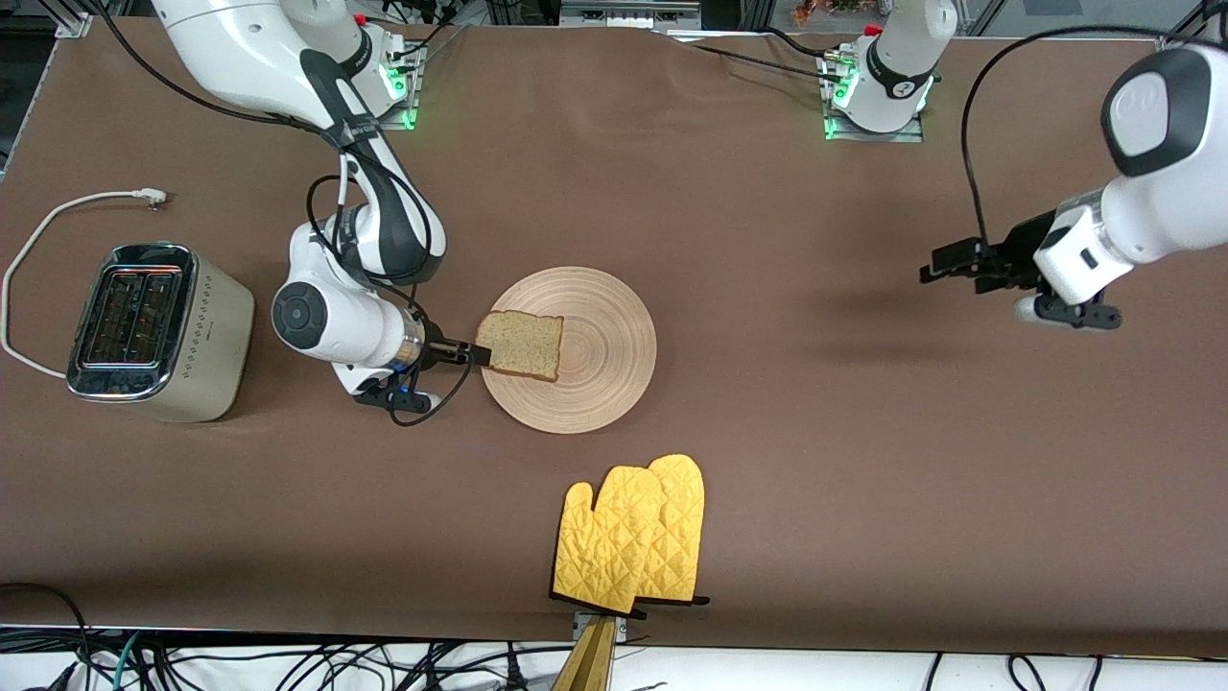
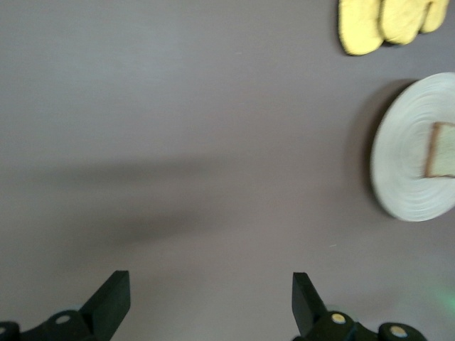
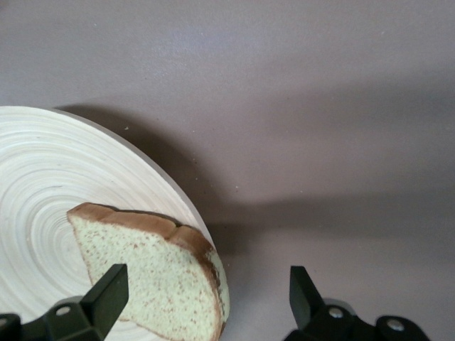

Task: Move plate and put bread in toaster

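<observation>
right hand (image 1: 480, 355) at bread (image 1: 523, 344) | left hand (image 1: 945, 264) moves, open

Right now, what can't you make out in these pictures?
- Front view: whether the right gripper, by the plate, touches the bread; its fingers cover the crust.
- Front view: inside the toaster slots; too dark, too small.
- Left wrist view: plate and mitts, cut off by the edges.
- The left gripper moves, open, over bare table.
</observation>
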